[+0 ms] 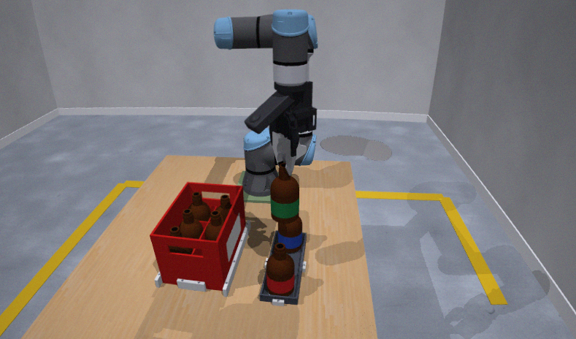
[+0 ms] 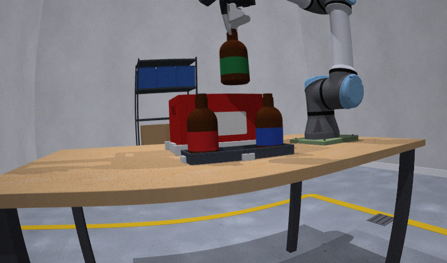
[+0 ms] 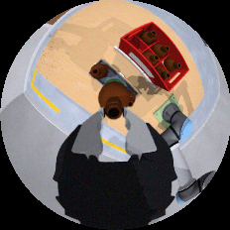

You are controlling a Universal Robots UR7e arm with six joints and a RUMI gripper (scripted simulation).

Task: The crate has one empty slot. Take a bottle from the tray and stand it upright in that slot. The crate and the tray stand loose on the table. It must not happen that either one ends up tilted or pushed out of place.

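Note:
My gripper (image 1: 285,167) (image 2: 230,32) (image 3: 114,107) is shut on the neck of the green-label bottle (image 1: 285,207) (image 2: 234,65) (image 3: 113,93). The bottle hangs nearly upright, clear above the dark tray (image 1: 288,299) (image 2: 218,157). The red-label bottle (image 1: 279,271) (image 2: 202,130) (image 3: 99,70) and the blue-label bottle (image 1: 290,239) (image 2: 269,125) stand at opposite ends of the tray. The red crate (image 1: 188,265) (image 2: 179,121) stands beside the tray. It holds several brown bottles; its empty slot (image 3: 137,46) is in the tray-side corner farthest from the robot base.
The robot base (image 1: 258,183) (image 2: 321,125) stands on a green plate (image 2: 345,138) beyond the crate. White brackets (image 1: 191,285) edge the crate's foot. The crate's walls rise around its bottles. The blue-label bottle is partly hidden behind the held one in the top view.

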